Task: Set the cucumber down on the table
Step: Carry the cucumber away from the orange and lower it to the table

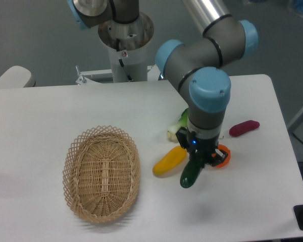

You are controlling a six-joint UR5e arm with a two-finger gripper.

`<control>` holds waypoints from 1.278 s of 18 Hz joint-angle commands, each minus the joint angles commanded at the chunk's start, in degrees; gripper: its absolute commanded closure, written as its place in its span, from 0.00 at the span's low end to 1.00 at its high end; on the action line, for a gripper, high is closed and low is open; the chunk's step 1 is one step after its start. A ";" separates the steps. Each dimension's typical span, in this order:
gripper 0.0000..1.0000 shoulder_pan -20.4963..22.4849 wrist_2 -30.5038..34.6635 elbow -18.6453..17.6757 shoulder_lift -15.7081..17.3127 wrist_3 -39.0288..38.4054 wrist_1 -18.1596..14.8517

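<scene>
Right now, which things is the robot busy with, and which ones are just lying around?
Part of the job:
- cucumber, in the gripper
- table, where it goes

Just lying about:
- wicker basket
- yellow vegetable
- leafy green vegetable
- dark red vegetable
- orange thing, partly hidden behind the gripper

We see the hand [198, 155] closed around the upper end of the dark green cucumber [191, 174], which hangs tilted over the white table [50, 106]. Just beside it lies a yellow vegetable [169, 161]. A wicker basket [102, 174] sits to the left, a dark red vegetable [244, 128] to the right.
</scene>
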 joint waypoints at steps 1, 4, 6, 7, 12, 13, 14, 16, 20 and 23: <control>0.85 0.00 0.00 -0.26 -0.79 -0.96 1.49; 0.85 0.00 0.00 -0.61 -3.95 -3.69 7.02; 0.85 0.00 0.00 -0.88 -5.19 -4.04 9.67; 0.85 -0.09 -0.17 -0.97 -5.89 -4.74 10.55; 0.82 -1.31 -0.61 -0.79 -9.76 -14.23 15.13; 0.82 -1.67 -0.61 -0.79 -10.03 -14.76 15.13; 0.82 -1.67 -0.61 -0.79 -10.12 -14.77 15.13; 0.82 -1.84 -0.52 -1.40 -10.47 -14.33 15.13; 0.75 -1.93 -0.44 -1.93 -11.17 -13.71 15.22; 0.36 -1.93 -0.44 -1.58 -11.17 -12.58 15.22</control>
